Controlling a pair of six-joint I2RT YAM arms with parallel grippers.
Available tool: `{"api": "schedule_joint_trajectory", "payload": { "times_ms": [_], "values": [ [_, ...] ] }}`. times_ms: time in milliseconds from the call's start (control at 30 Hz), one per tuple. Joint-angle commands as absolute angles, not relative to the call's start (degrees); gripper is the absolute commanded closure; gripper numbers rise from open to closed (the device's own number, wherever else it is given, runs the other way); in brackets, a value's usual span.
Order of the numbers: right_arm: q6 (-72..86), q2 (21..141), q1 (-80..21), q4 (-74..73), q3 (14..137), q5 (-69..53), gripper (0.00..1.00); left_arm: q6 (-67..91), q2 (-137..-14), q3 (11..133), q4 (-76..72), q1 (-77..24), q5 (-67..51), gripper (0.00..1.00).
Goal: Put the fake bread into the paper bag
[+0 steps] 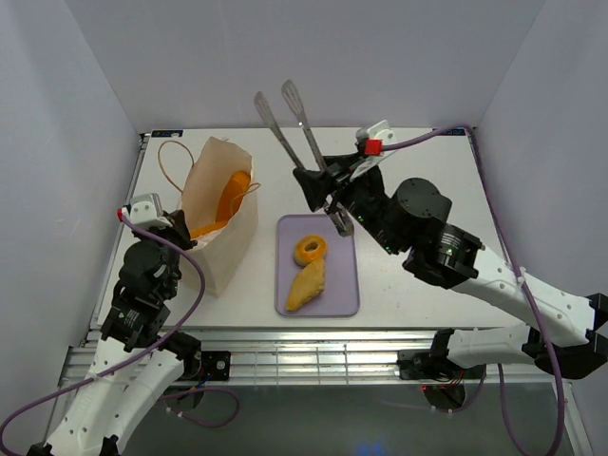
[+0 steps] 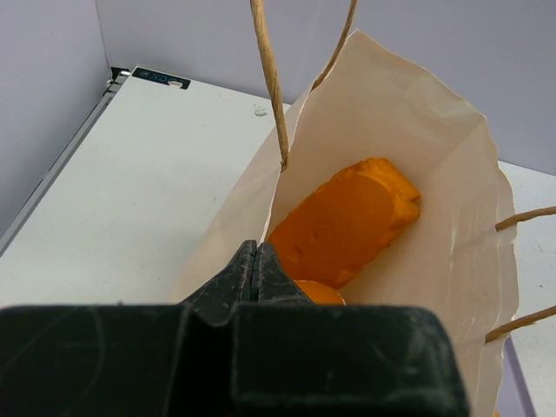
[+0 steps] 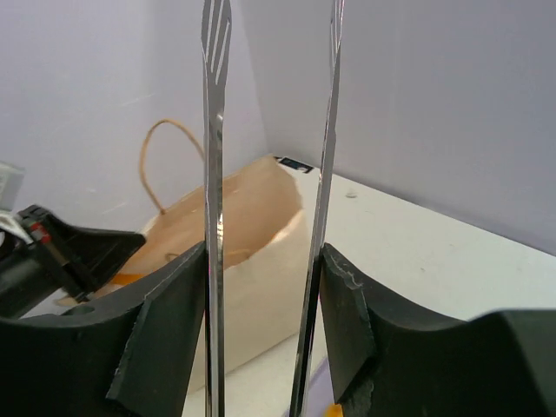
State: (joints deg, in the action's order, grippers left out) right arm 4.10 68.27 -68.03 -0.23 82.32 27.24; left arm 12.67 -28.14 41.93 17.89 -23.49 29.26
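The paper bag [image 1: 220, 223] stands at the left with a long orange loaf [image 1: 231, 195] inside; the loaf [image 2: 347, 221] also shows in the left wrist view, with another orange piece below it. My left gripper [image 2: 254, 254] is shut on the bag's near rim [image 2: 228, 252]. A bread ring [image 1: 310, 250] and a turnover [image 1: 306, 286] lie on the lavender tray [image 1: 342, 294]. My right gripper [image 1: 323, 185] holds the silver tongs [image 1: 290, 123], above the tray's far end; the tong arms [image 3: 214, 174] stand apart and hold nothing.
One of the bag's cord handles [image 1: 171, 163] loops out over the table at the back left. White walls close in the table on three sides. The table's front edge is a metal rail [image 1: 313, 342].
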Motion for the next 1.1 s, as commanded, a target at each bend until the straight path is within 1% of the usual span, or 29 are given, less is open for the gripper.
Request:
{"api": "schedule_joint_trajectory", "payload": {
  "times_ms": [0, 133, 233, 400, 533, 667, 1067],
  "values": [
    [5.0, 64.5, -65.5, 0.1, 78.1, 33.5, 0.43, 12.3, -28.7, 42.0, 17.9, -23.8, 29.8, 1.00],
    [6.7, 60.0, -61.0, -1.7, 69.5, 36.9, 0.44, 12.4, -28.6, 41.8, 17.9, -23.8, 29.8, 0.99],
    [9.2, 57.2, -56.2, -3.0, 61.6, 36.5, 0.44, 12.3, -28.6, 41.8, 17.9, -23.8, 29.5, 0.99],
    [15.8, 53.0, -45.6, -2.6, 48.0, 33.1, 0.43, 12.4, -28.6, 41.9, 18.0, -23.8, 29.4, 0.99],
    [17.3, 53.2, -38.9, 2.2, 40.0, 26.4, 0.44, 12.4, -28.4, 41.8, 18.1, -23.8, 29.4, 0.99],
    [17.5, 57.5, -35.2, 5.3, 35.8, 21.7, 0.44, 12.4, -28.3, 41.8, 18.2, -23.8, 29.2, 0.99],
    [18.1, 69.2, -31.5, 13.1, 31.1, 17.6, 0.43, 12.7, -28.1, 41.8, 18.2, -23.8, 28.3, 0.99]
  ]
}}
